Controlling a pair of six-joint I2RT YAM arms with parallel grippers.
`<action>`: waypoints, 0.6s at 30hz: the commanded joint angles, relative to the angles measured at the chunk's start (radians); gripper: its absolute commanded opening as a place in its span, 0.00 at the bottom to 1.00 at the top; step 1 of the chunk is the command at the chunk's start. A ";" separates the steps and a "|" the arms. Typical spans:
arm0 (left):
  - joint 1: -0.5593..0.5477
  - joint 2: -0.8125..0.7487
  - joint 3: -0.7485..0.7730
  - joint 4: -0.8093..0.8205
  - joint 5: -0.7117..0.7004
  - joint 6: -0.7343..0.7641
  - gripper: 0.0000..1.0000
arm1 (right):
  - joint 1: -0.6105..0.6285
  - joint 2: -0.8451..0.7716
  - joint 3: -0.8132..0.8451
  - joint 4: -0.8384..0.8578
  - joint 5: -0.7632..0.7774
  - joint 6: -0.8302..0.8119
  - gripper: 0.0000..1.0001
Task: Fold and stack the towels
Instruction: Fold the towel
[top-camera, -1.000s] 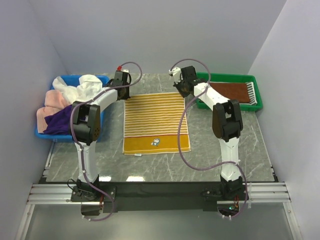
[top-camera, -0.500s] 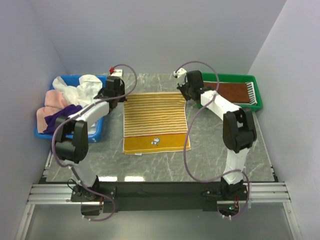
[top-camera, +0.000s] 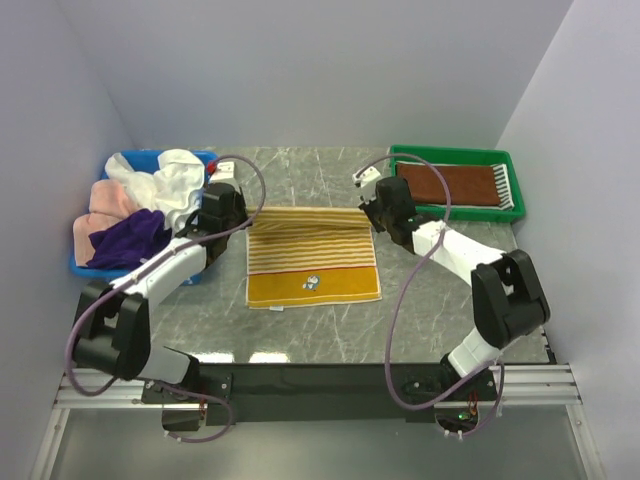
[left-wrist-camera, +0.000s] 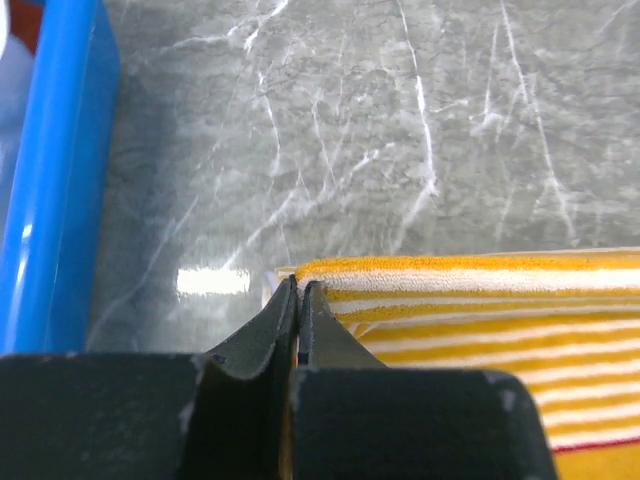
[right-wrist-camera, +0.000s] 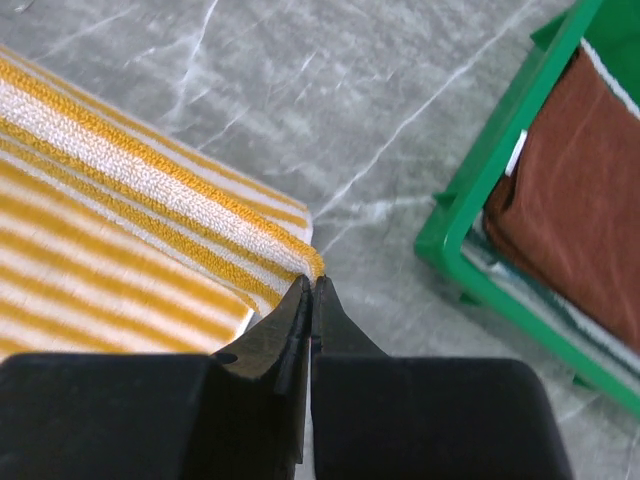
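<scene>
Currently the yellow-striped towel (top-camera: 312, 262), at the centre of the top view, is pinched at its upper corners by the tightly closed left gripper (left-wrist-camera: 298, 292) and right gripper (right-wrist-camera: 311, 287). With such shallow pinches a corner could be dropped, skewing the fold.

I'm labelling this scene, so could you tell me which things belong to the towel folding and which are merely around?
Job: yellow towel, far corners pinched by left hand and right hand; white towel, pink towel and purple towel in the blue bin; brown towel in the green tray.
Merely around: the bin and tray themselves; table.
</scene>
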 joint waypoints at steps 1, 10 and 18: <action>0.000 -0.094 -0.060 0.046 -0.173 -0.042 0.01 | 0.002 -0.099 -0.075 0.043 0.195 0.024 0.00; -0.034 -0.226 -0.196 -0.030 -0.191 -0.216 0.01 | 0.059 -0.216 -0.191 -0.017 0.278 0.164 0.00; -0.060 -0.272 -0.265 -0.123 -0.182 -0.343 0.01 | 0.079 -0.295 -0.205 -0.180 0.299 0.315 0.00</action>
